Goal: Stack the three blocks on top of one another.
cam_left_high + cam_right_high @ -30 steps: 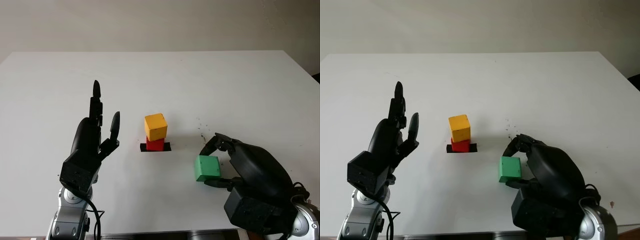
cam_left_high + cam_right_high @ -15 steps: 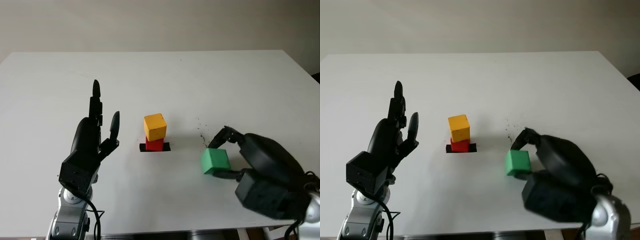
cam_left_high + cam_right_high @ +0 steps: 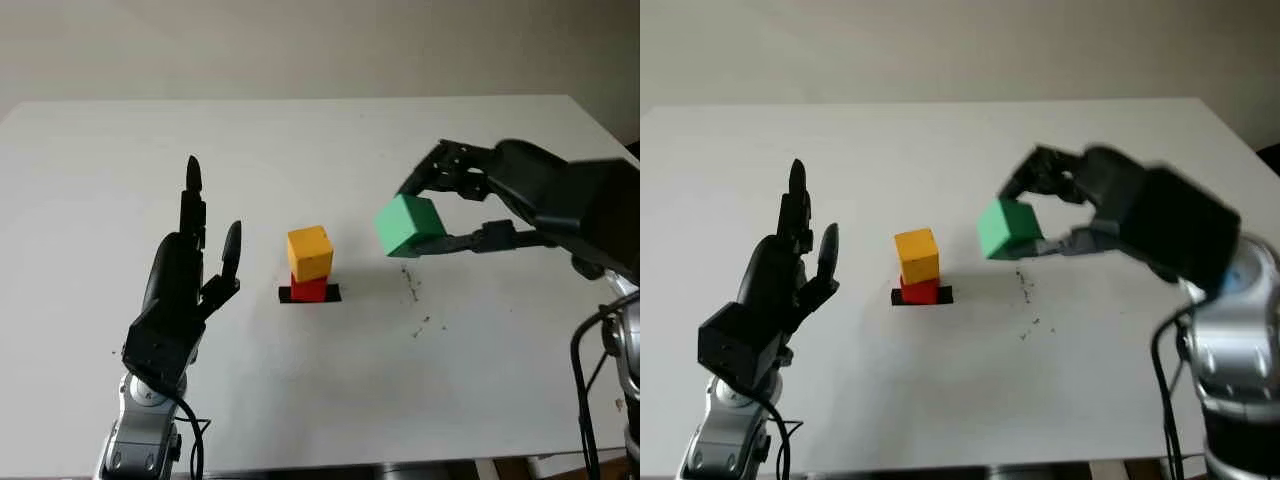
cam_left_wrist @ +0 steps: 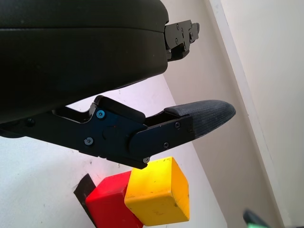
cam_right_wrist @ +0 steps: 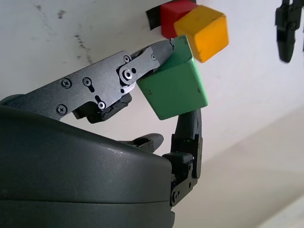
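Rising off the table [image 3: 480,400], the green block [image 3: 408,225] is now travelling clamped in the right hand's [image 3: 455,205] fingers, right of centre, just beside the yellow block [image 3: 310,252] sitting on the red block [image 3: 309,289]; placement pending; left hand [image 3: 190,285] is idling open, lower left

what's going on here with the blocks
The robot is stacking blocks. The yellow block already sits on the red block, which stands on a black mark at the middle of the table. The right hand holds the green block in the air, to the right of the stack and not yet over it. The left hand is open, raised to the left of the stack.
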